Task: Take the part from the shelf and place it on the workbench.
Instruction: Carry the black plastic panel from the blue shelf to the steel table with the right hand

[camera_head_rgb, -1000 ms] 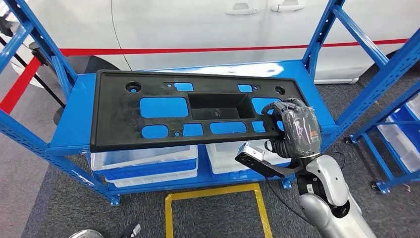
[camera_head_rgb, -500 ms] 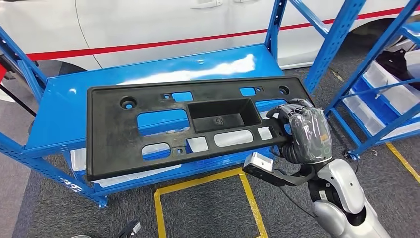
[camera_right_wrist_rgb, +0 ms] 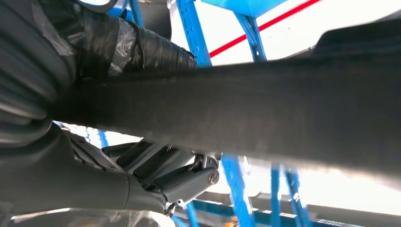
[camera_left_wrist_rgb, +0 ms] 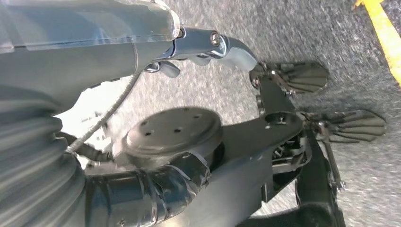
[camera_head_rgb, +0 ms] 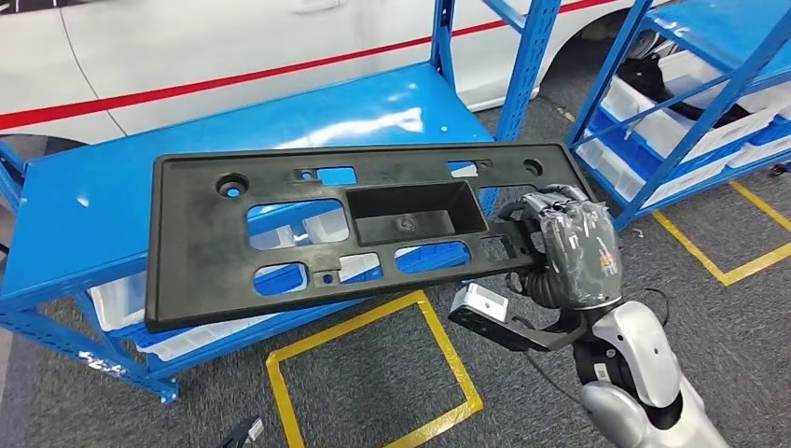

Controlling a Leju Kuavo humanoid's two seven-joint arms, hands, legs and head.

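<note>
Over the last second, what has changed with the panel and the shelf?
The whole view has swung, so the camera turned. Against the blue shelf, the black panel has come off it: earlier it lay flat on the shelf top, now much of it hangs out past the front edge over the floor. The right hand grips the same end throughout.

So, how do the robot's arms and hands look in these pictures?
The right arm has smooth silver shells with dark joints and a thin black cable beside it. The right hand is dark, wrapped in glossy clear film, above a black ribbed wrist cover. A black bracket carries a small silver camera. The left hand shows grey fingers.
</note>
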